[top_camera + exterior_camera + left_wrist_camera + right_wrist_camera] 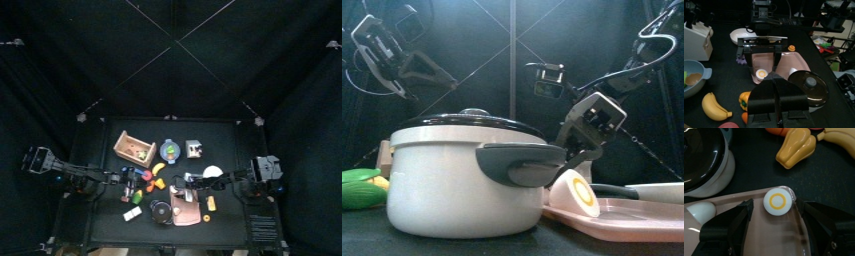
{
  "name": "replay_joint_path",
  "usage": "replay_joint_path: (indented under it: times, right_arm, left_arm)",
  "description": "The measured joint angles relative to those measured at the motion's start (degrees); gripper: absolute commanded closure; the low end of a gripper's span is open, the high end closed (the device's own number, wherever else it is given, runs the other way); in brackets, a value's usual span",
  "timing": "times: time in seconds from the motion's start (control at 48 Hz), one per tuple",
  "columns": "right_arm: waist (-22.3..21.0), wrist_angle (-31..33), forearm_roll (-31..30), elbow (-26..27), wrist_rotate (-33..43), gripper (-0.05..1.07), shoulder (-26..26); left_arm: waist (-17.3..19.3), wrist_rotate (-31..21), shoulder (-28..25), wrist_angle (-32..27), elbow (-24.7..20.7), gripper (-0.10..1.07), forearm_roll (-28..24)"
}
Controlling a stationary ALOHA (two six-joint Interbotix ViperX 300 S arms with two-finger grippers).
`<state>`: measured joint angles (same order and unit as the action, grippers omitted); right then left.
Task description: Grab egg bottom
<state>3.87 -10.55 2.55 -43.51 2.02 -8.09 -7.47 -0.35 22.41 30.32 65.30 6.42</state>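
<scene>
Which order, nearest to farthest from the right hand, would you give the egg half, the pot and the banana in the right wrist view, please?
From the right hand:
1. Egg half, yolk up, on the pink tray's rim, right between the open jaws.
2. Pot, beside the tray, off to one side.
3. Banana, farthest, past the orange pepper.

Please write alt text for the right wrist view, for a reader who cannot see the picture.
The right end effector hangs open above a pink tray, its jaws on either side of a halved egg with a yellow yolk. A white egg piece lies on the tray nearby, beside a white pot, with an orange toy pepper beyond.
</scene>
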Motion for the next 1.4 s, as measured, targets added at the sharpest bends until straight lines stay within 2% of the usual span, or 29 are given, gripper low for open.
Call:
replay_joint_path:
  times: [0.167,0.375,0.5,0.958,1.396]
  right_arm:
    - [0.00,0.26,-0.70,0.79,0.09,0.10,-1.23]
    - [0.00,0.35,-1.14,1.49,0.00,0.28,-2.20]
    - [-0.18,0.35,-1.23,1.58,0.00,0.34,-2.29]
    - [-0.18,1.76,-1.32,1.58,0.00,0.35,1.41]
    - [-0.18,1.76,-1.05,1.58,0.00,0.35,1.41]
  left_arm:
    - [0.00,0.09,0.09,0.00,0.00,1.00,0.00]
    - [0.00,0.09,0.09,0.00,0.00,1.00,0.09]
    - [0.00,0.09,0.00,0.00,0.00,1.00,0.09]
    - [0.00,0.09,0.00,0.00,0.00,1.00,0.09]
    - [0.00,0.09,0.09,0.00,0.00,1.00,0.09]
